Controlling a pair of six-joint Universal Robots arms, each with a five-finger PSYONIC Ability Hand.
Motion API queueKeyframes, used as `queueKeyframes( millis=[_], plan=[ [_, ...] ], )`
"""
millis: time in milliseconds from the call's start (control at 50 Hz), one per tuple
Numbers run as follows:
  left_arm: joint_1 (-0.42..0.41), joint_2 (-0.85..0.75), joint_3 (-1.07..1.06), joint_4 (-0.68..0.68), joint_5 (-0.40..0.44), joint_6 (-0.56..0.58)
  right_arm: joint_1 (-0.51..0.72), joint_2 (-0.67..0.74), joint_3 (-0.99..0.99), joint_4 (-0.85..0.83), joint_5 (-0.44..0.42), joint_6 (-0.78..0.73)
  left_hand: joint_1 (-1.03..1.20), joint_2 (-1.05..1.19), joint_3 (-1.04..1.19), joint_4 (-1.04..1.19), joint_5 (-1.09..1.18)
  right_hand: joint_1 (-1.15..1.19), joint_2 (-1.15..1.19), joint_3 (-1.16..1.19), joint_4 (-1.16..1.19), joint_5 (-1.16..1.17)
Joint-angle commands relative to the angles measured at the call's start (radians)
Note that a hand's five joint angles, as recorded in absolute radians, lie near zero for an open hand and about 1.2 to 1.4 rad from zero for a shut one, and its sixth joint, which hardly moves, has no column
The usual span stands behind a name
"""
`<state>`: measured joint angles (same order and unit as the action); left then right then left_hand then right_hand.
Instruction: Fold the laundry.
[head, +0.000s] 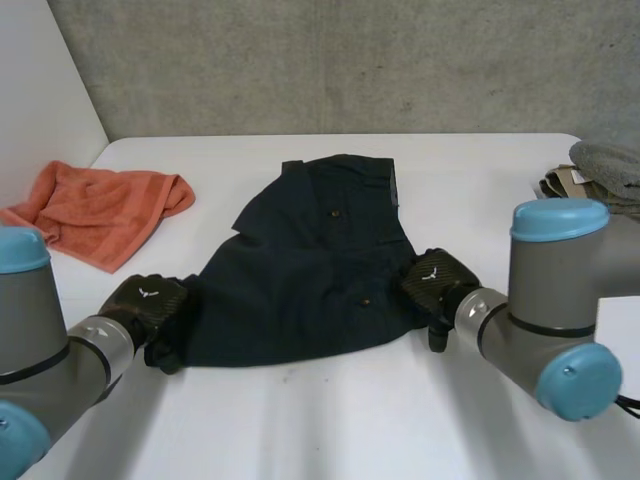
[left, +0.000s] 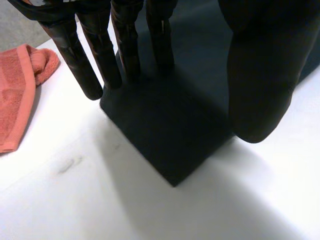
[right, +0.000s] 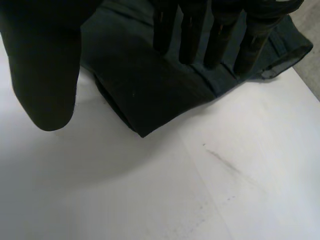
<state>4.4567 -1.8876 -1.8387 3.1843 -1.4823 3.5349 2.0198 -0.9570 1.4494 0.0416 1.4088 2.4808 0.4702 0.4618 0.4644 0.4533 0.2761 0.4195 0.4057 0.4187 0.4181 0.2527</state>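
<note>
A dark navy garment (head: 310, 270) with small buttons lies spread flat in the middle of the white desk (head: 330, 420), one end toward the concrete wall and the wider end toward the robot. The two arms reach in from either side.

The left robot hand (head: 145, 300) sits at the garment's near left corner. In the left wrist view its fingers (left: 100, 55) run straight down, side by side, with their tips at the edge of the dark cloth (left: 170, 130). The thumb (left: 260, 75) stands well apart on the other side, and the square corner of the fabric lies flat on the desk between them. The hand is spread and pinches nothing.

The right robot hand (head: 432, 278) rests at the garment's near right corner. In the right wrist view its fingers (right: 190, 30) extend straight over the cloth (right: 145, 85), where a folded corner points out onto the bare desk. The thumb (right: 45, 65) hangs apart over the white surface just beside that corner. This hand too is spread, with no fabric caught.

An orange towel (head: 100, 210) lies crumpled at the desk's far left, well apart from the garment, and its edge also appears beside the left fingers (left: 17, 95). A small pile of grey and beige clothes (head: 600, 175) sits at the far right edge.
</note>
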Motion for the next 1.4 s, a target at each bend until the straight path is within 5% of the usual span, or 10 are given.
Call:
queueKeyframes(
  millis=[20, 120, 240, 320, 400, 640, 880, 1180, 1240, 1400],
  plan=[
    [0.0, -0.071, 0.025, 0.061, -0.003, 0.085, 0.01, 0.053, -0.024, -0.045, 0.007, 0.035, -0.004, 0.004, 0.002, 0.013, 0.015, 0.423, 0.437, 0.424, 0.424, 0.415],
    [-0.01, -0.107, 0.047, 0.117, -0.003, 0.093, 0.019, 0.06, -0.024, -0.089, 0.015, 0.059, 0.007, 0.016, 0.013, 0.024, 0.027, 0.976, 0.99, 0.977, 0.977, 0.968],
    [-0.017, -0.165, 0.076, 0.178, -0.001, 0.139, 0.03, 0.041, -0.015, -0.132, 0.036, 0.087, 0.069, 0.077, 0.075, 0.086, 0.089, 0.977, 0.991, 0.978, 0.978, 0.969],
    [-0.016, -0.192, 0.09, 0.204, 0.016, 0.174, 0.039, 0.026, -0.012, -0.141, 0.044, 0.092, 0.347, 0.356, 0.353, 0.364, 0.367, 0.977, 0.991, 0.978, 0.978, 0.969],
    [-0.019, -0.197, 0.108, 0.232, 0.022, 0.197, 0.04, 0.021, -0.018, -0.143, 0.055, 0.095, 0.925, 0.934, 0.931, 0.942, 0.945, 0.977, 0.991, 0.978, 0.978, 0.969],
    [-0.027, 0.114, 0.174, 0.368, -0.101, 0.035, 0.037, -0.121, -0.127, -0.056, 0.085, 0.096, 0.926, 0.934, 0.932, 0.943, 0.946, 0.977, 0.991, 0.978, 0.978, 0.969],
    [-0.01, 0.402, 0.525, 0.277, -0.122, -0.188, 0.002, -0.422, -0.469, -0.013, 0.076, 0.167, 0.926, 0.934, 0.932, 0.943, 0.946, 0.977, 0.991, 0.978, 0.978, 0.969],
    [-0.028, 0.199, 0.837, 0.092, -0.076, -0.246, -0.026, -0.306, -0.624, 0.073, 0.065, 0.26, 0.926, 0.934, 0.932, 0.943, 0.946, 0.977, 0.991, 0.978, 0.978, 0.969],
    [-0.045, 0.125, 0.776, 0.074, -0.049, -0.237, -0.009, -0.26, -0.545, 0.124, 0.075, 0.309, 0.926, 0.934, 0.932, 0.943, 0.946, 0.227, 0.241, 0.228, 0.228, 0.219],
    [-0.063, 0.005, 0.604, 0.132, -0.024, -0.114, 0.014, -0.161, -0.317, 0.159, 0.036, 0.564, 0.926, 0.934, 0.932, 0.943, 0.946, -0.186, -0.172, -0.185, -0.185, -0.194]
  ],
)
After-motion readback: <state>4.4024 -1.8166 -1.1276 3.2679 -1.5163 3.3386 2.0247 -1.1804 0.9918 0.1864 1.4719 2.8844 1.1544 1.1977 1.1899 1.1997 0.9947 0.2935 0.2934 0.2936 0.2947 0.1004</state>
